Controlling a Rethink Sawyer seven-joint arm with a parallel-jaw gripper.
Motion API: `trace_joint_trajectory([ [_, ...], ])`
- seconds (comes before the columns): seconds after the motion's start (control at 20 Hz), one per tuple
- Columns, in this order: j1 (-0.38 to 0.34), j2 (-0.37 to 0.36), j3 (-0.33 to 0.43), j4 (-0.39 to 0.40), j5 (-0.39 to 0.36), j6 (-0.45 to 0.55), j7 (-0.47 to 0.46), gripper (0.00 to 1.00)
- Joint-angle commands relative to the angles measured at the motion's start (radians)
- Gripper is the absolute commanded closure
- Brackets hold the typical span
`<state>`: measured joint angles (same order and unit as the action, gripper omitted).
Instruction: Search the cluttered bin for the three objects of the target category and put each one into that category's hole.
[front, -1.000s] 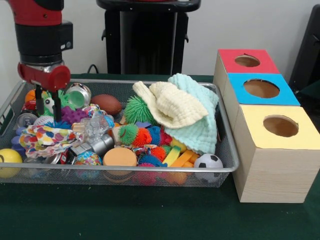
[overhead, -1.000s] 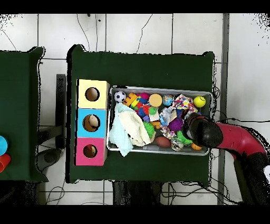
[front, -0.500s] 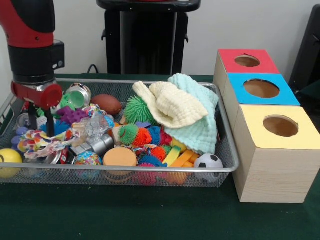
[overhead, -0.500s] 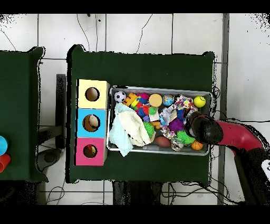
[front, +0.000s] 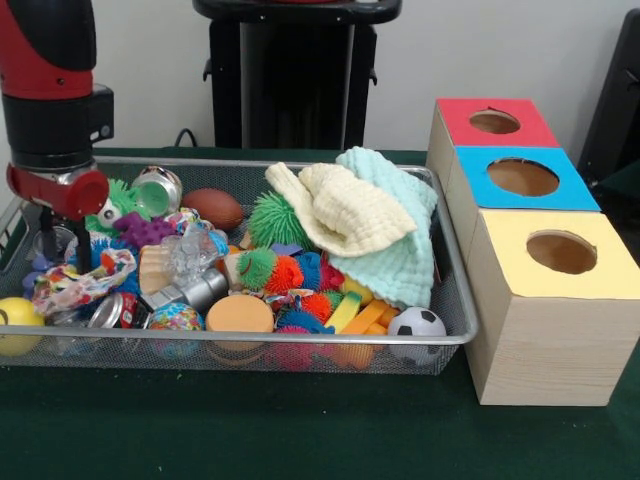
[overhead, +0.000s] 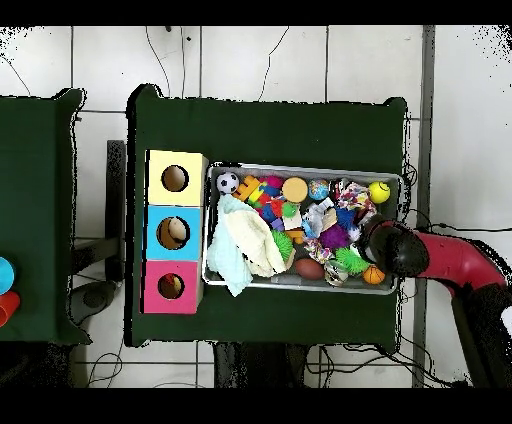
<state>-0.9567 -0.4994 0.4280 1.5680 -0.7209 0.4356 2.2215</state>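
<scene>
The silver wire-mesh bin (front: 250, 340) is packed with toys, balls, cans and cloths; it also shows in the overhead view (overhead: 300, 168). The hole (front: 494, 121) in the red-topped box is at the far right, and shows in the overhead view (overhead: 171, 286). My gripper (front: 66, 258) is down inside the bin's left end, its two fingers apart. A bunched multi-coloured cloth (front: 75, 283) lies against its tips. In the overhead view the wrist (overhead: 388, 246) covers the gripper.
The blue-topped box (front: 523, 177) and the yellow-topped box (front: 561, 252) stand in a row with the red one. A cream towel (front: 340, 205) and a mint towel (front: 400, 245) cover the bin's right part. A soccer ball (front: 417, 325), a yellow ball (front: 15, 318) and a brown football (front: 212, 208) lie among the clutter.
The gripper has moved toward the bin's left end in the front view. The multi-coloured cloth has shifted with it and bunched up there.
</scene>
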Motion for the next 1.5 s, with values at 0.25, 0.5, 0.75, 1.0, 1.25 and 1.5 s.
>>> trace_joint_trajectory([
  [0.25,-0.033,0.080,0.047,0.029,-0.087,0.050,-0.258,0.00],
  [0.5,0.002,0.059,-0.018,0.141,-0.113,-0.046,-0.102,0.00],
  [0.75,0.050,-0.004,-0.091,0.221,-0.120,-0.144,0.027,0.00],
  [1.0,0.112,-0.013,-0.175,0.270,-0.064,-0.227,0.135,0.00],
  [1.25,0.211,-0.021,-0.293,0.319,0.021,-0.326,0.263,0.00],
  [1.5,0.371,-0.011,-0.449,0.419,0.172,-0.479,0.389,0.00],
])
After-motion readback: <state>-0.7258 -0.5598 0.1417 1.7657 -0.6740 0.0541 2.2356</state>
